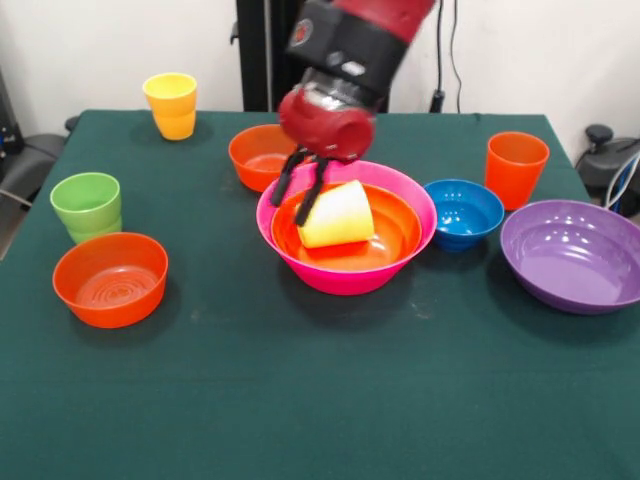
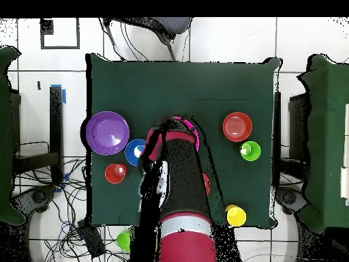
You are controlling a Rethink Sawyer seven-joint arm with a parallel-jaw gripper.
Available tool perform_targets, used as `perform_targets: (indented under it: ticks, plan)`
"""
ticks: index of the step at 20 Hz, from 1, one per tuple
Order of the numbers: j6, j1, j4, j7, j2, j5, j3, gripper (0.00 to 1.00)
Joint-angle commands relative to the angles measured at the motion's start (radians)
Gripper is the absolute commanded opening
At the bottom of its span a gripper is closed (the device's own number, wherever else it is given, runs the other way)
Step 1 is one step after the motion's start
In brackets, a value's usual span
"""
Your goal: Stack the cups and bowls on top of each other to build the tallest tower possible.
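Observation:
The largest pink bowl [image 1: 345, 275] stands mid-table with the large orange bowl [image 1: 395, 235] nested in it. A yellow cup [image 1: 340, 215] lies tilted on its side inside them. My gripper [image 1: 290, 210] hangs over the pink bowl's left rim. Its black fingers [image 1: 310, 195] stand apart, and the nearer one is just above the cup's left end. In the overhead view the arm [image 2: 174, 184] hides the pile, leaving only the pink bowl's rim [image 2: 183, 121] in sight. The purple bowl [image 1: 574, 253] and the blue bowl [image 1: 461, 212] stand to the right.
Around the pile stand a small orange bowl [image 1: 110, 278], a green cup [image 1: 87, 205], a second yellow cup [image 1: 172, 105], another small orange bowl [image 1: 258, 155] behind the gripper, and an orange cup [image 1: 516, 168]. The front of the green table [image 1: 320, 400] is bare.

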Motion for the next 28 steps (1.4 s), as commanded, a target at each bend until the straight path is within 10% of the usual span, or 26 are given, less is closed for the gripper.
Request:
perform_targets:
  ticks: [1, 14, 28]
  plan:
    - [0.076, -0.180, 0.103, -0.166, 0.076, 0.181, 0.194, 1.00]
    - [0.173, -0.331, 0.284, -0.290, -0.025, 0.339, 0.381, 1.00]
    - [0.147, -0.393, 0.315, -0.220, -0.052, 0.308, 0.497, 1.00]
